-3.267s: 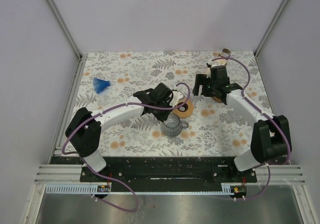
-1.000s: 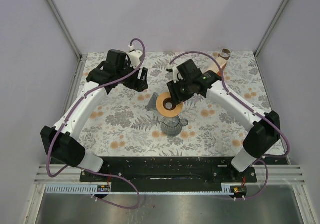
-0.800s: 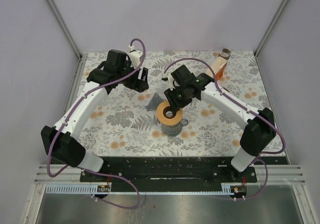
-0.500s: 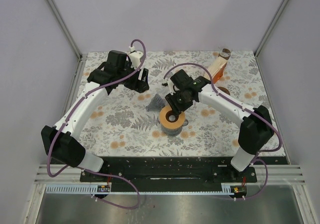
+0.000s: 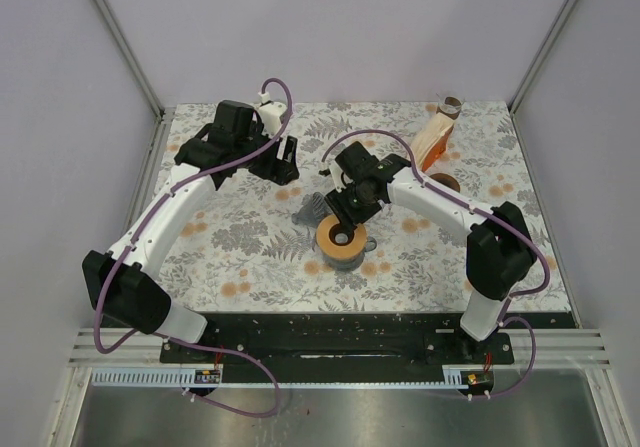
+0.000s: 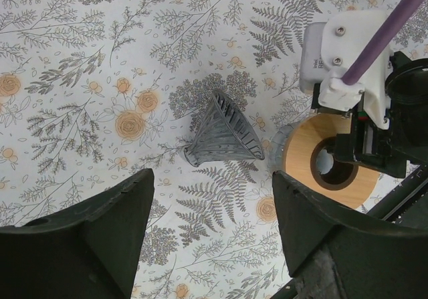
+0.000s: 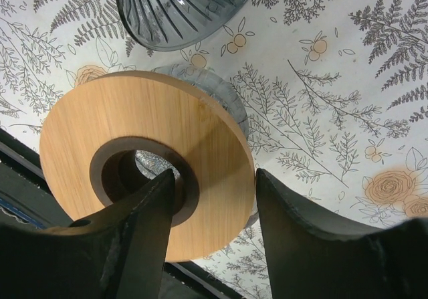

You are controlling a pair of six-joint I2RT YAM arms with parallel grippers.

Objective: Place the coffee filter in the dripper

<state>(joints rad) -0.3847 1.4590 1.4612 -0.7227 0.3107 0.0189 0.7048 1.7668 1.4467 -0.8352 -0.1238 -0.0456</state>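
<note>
Lying on its side: a dark grey, translucent, ribbed cone-shaped dripper (image 6: pixel 224 133), just beside the clear glass cup (image 5: pixel 346 258) on the cup's left and slightly far side. I cannot tell whether the two touch.
Dripper's look: straight ribs run from the narrow end to the wide round mouth, and the flowers of the patterned table cover (image 5: pixel 250 257) show faintly through its wall.
Coffee filter: I cannot tell where it is.
On the cup: a round pale wooden ring (image 7: pixel 134 125) with a dark-lined hole rests over the cup's mouth.
Right gripper (image 7: pixel 214 185): one finger sits inside the ring's hole and the other outside its rim, the jaws opening around the wooden band.
Left gripper (image 6: pixel 212 178): the jaws are spread wide with nothing between them, high above the cover on the far left of the cup.
Right wrist view only: glass is visible through the ring's hole, the cup's rim peeks out past the wood, and the inner ribs of the dripper's mouth show.
Left wrist view only: the whole dripper is seen from outside, with the right arm's white housing over the ring.
Top view only: an orange-brown tapered object (image 5: pixel 432 142) and a small brown disc (image 5: pixel 446 180) lie well to the far right of the cup.
</note>
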